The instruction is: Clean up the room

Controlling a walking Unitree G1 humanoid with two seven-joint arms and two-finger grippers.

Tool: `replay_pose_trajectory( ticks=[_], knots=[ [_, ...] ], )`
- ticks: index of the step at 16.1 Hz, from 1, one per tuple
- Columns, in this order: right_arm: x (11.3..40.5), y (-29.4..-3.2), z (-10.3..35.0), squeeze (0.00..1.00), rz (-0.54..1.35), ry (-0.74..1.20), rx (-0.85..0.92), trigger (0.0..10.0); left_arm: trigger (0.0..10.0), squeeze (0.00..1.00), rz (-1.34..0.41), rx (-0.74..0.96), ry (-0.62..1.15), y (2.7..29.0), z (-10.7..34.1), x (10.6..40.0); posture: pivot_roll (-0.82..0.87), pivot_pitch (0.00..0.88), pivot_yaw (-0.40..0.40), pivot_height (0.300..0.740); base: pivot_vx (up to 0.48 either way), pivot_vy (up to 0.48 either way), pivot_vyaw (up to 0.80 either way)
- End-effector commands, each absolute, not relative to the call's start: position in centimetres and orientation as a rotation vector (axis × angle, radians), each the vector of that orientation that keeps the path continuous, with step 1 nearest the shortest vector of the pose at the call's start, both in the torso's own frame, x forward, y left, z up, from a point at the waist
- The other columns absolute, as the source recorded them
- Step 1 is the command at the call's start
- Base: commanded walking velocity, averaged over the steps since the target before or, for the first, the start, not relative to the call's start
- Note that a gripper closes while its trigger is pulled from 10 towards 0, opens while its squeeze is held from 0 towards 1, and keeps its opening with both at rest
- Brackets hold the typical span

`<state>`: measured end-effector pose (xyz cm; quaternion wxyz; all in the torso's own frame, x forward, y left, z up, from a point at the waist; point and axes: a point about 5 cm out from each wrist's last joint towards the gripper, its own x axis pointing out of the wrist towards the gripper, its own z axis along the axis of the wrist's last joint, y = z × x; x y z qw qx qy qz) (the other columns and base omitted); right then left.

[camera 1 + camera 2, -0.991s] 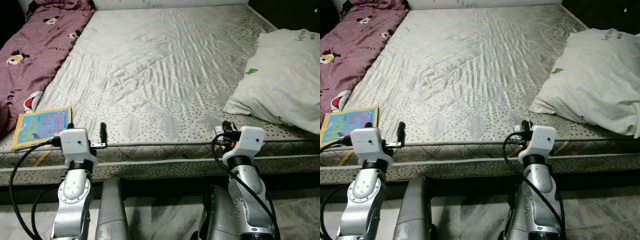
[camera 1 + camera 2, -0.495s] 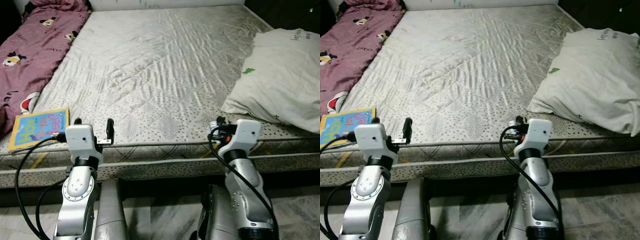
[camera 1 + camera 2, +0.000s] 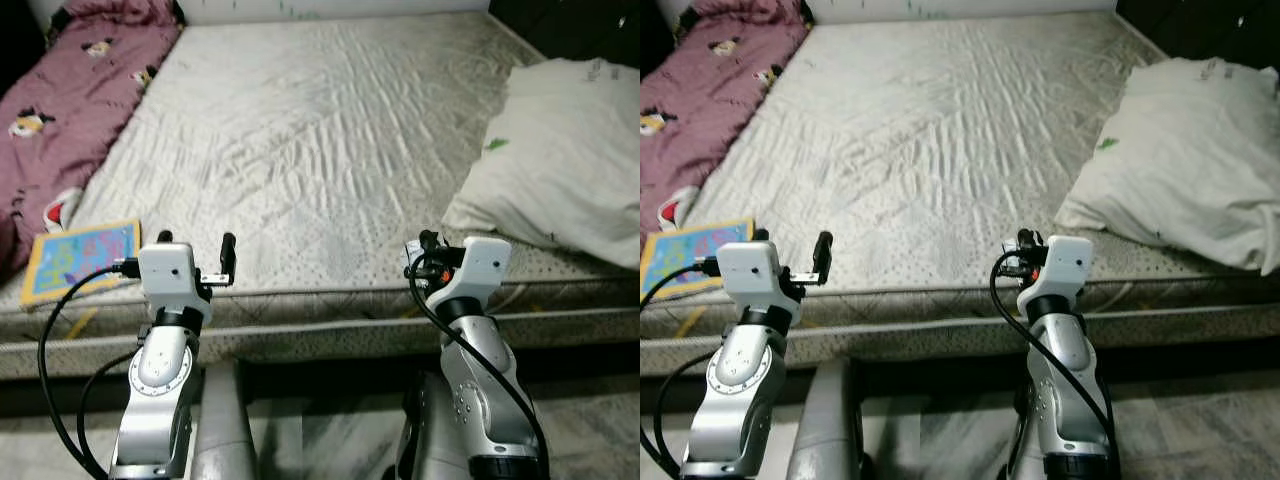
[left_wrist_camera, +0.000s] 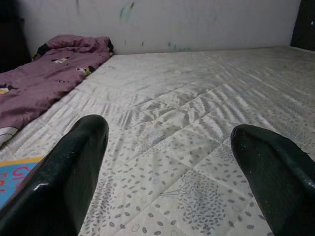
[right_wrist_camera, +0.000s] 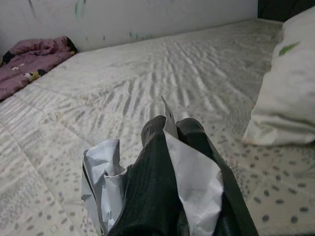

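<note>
White crumpled paper (image 5: 194,182) is held pinched between the closed fingers of the right gripper (image 5: 170,132), poised over the near edge of the mattress (image 3: 330,150). The left gripper (image 4: 167,172) is spread wide and holds nothing. For this step to go well, the pinch should be kept firm until a bin is reached; the pillow (image 3: 560,150) and the picture book (image 3: 80,258) should be avoided.

Pale grey quilted mattress (image 3: 320,150) with small dotted print, maroon blanket (image 3: 70,90) with cartoon figures, blue and yellow book (image 3: 80,258), white pillow (image 3: 560,170) with green mark, white crumpled paper (image 5: 192,182), black fingers (image 4: 64,182)
</note>
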<state>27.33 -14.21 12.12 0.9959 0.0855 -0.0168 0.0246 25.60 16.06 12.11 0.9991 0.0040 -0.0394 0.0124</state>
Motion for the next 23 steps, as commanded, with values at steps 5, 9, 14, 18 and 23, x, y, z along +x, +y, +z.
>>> replay_pose_trajectory(
  ticks=[5, 9, 14, 18, 23],
  knots=[
    [27.8, -13.8, 12.6, 0.0, 0.063, -0.047, 0.173, 10.0, 10.0, 0.0, 0.012, 0.021, -0.087, 16.1, 12.5, 26.3, 0.02, 0.0, 0.035, 0.632, 0.0, 0.0, 0.0],
    [28.0, -14.1, 12.7, 0.0, 0.056, -0.049, 0.167, 10.0, 10.0, 0.0, 0.012, 0.02, -0.093, 16.0, 12.6, 26.6, 0.02, 0.0, 0.034, 0.672, 0.0, 0.0, 0.0],
    [28.3, -14.1, 12.7, 0.0, 0.055, -0.051, 0.157, 10.0, 10.0, 0.0, 0.027, 0.038, -0.096, 15.9, 12.7, 27.0, 0.03, 0.0, 0.031, 0.727, 0.0, 0.0, 0.0],
    [28.3, -14.0, 12.2, 0.0, 0.055, -0.028, 0.14, 10.0, 10.0, 0.0, 0.037, 0.052, -0.092, 15.9, 12.6, 27.2, 0.03, 0.0, 0.027, 0.74, 0.0, 0.0, 0.0],
    [28.4, -14.3, 11.0, 0.0, 0.022, 0.025, 0.07, 10.0, 10.0, 0.0, 0.014, 0.043, -0.074, 15.7, 12.2, 27.2, 0.03, 0.0, 0.026, 0.74, 0.0, 0.0, 0.0]
  ],
)
